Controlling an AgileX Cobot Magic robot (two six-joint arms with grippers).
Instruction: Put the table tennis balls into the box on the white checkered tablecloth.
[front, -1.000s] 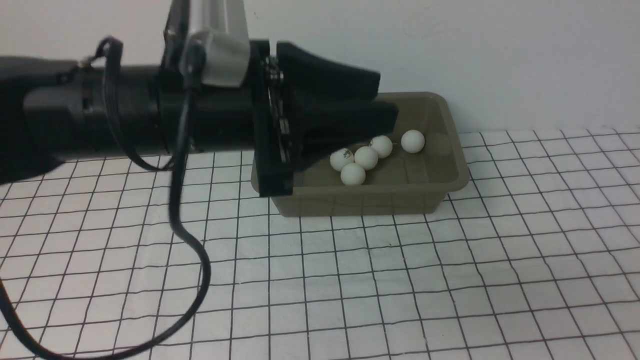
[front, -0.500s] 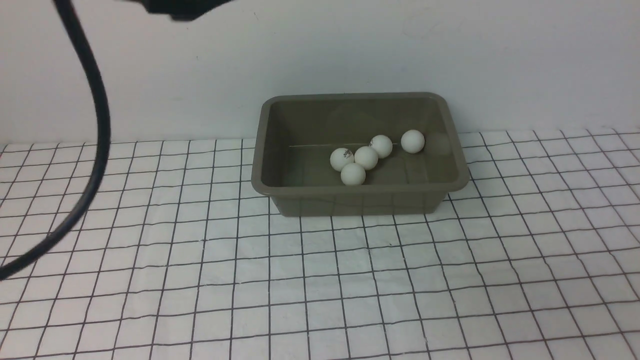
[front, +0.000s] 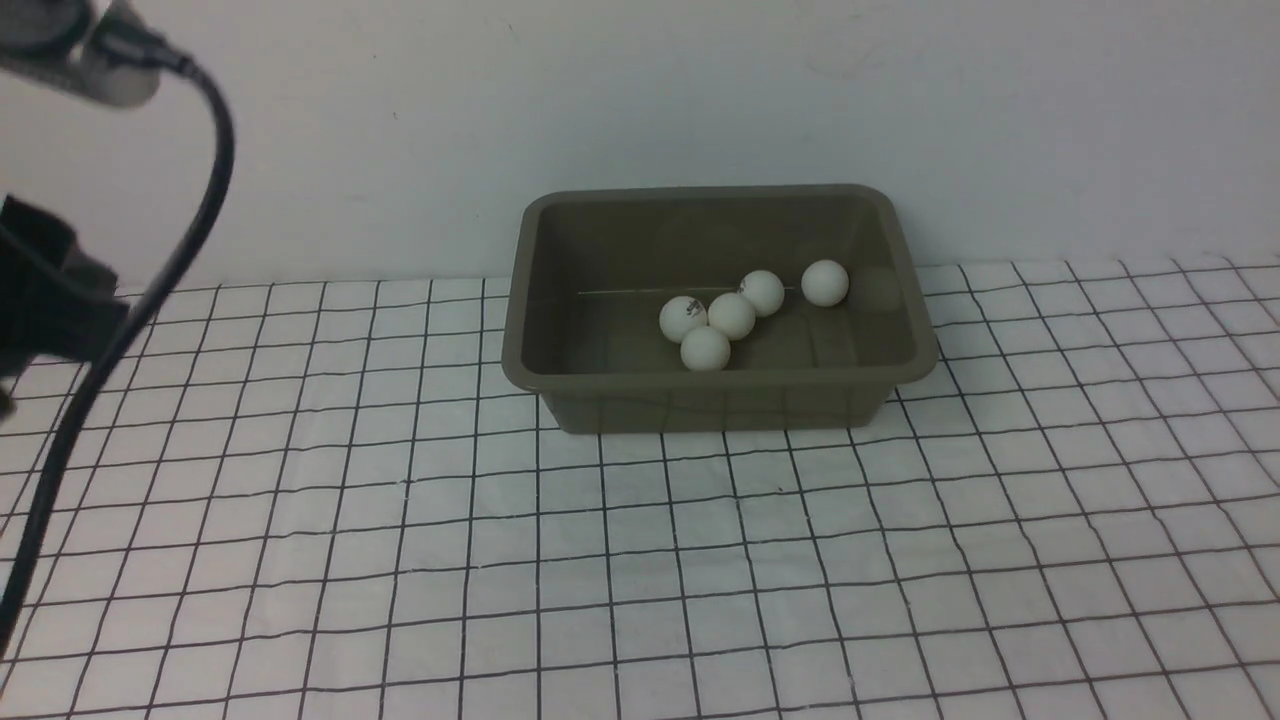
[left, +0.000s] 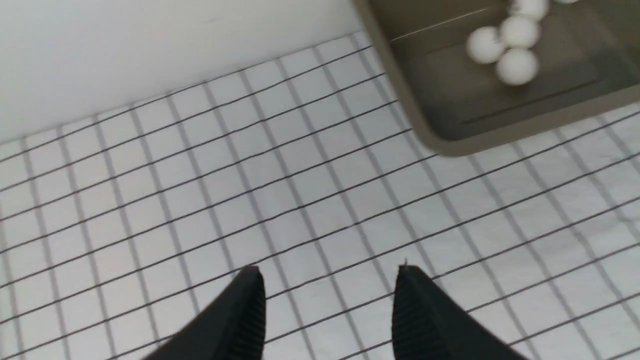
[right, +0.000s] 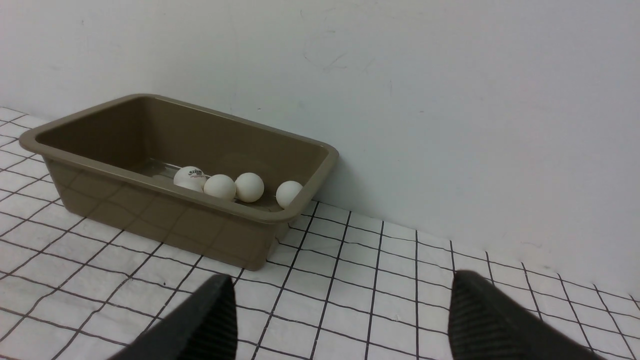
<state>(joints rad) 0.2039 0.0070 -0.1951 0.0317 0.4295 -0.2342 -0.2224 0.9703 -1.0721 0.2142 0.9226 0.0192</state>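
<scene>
Five white balls are sitting in the olive-brown box, just above the centre of the front view. Four of them bunch together near the middle of the box floor, and one of those shows a dark logo. The fifth ball rests on its own, further toward the right-hand wall of the box. The box stands on the checked cloth that covers the bench, with its far side close to the pale wall.

My left end effector is released. Its ribbed fingers stand apart over the cloth with only grid squares between them, and one corner of the box lies beyond. In the front view my left arm is just a dark block at the far left edge, with a black cable curving down from the upper left corner.

My right end effector is released too, its fingers spread wide above the cloth and gripping nothing. The box lies ahead of it, with balls showing over the rim.
</scene>
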